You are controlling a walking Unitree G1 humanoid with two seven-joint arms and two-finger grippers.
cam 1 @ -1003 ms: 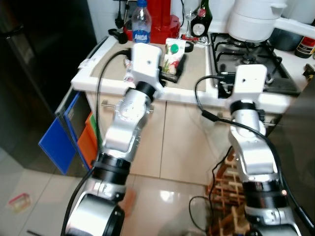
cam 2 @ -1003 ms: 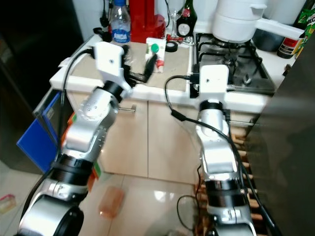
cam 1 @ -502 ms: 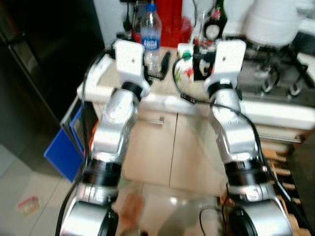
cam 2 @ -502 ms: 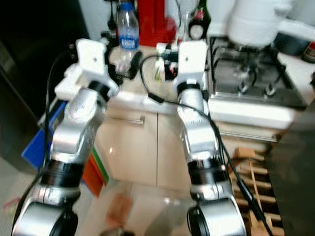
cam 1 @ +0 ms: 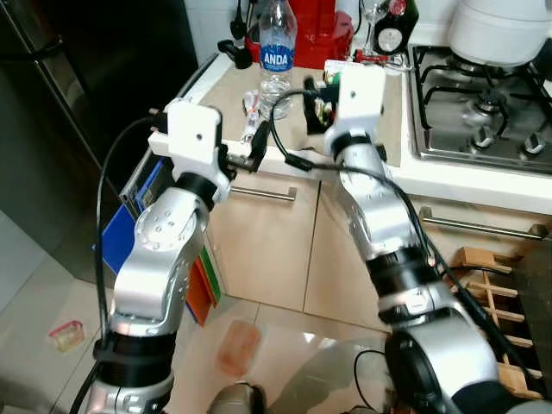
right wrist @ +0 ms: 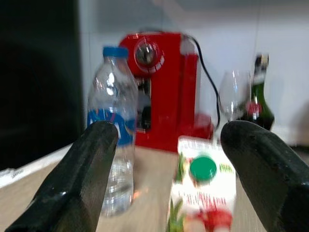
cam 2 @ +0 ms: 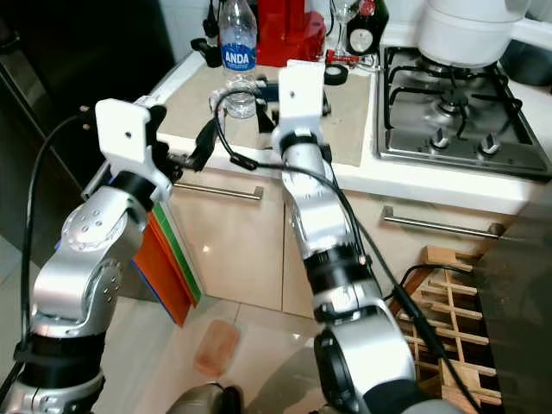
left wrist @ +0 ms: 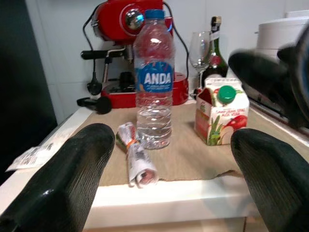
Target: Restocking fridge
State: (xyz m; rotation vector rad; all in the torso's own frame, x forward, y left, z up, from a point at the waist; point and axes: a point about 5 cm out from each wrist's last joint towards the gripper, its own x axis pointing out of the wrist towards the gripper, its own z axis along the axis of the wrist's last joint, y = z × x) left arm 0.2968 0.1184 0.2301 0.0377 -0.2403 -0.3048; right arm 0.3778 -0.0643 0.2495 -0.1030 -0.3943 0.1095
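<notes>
Since a second ago the right arm has swung across from the stove side and out over the counter (cam 1: 392,177), while the left arm has dropped back to the counter's front edge. Nearest, the left claw (left wrist: 171,169) hangs released just short of that edge, its fingers (left wrist: 63,179) wide apart and framing a rolled packet (left wrist: 137,157) and the bottle (left wrist: 154,82). Farther in, the right claw (right wrist: 166,166) is also spread and empty, lined up on the carton (right wrist: 203,195), which stands upright on the mat beside the bottle. Beyond are a red machine (left wrist: 128,53), a glass (left wrist: 197,48) and a wine bottle (left wrist: 215,46). To grip well, I would centre the carton between the fingers, advance low past its cap, and close on its flat sides without nudging the bottle.
</notes>
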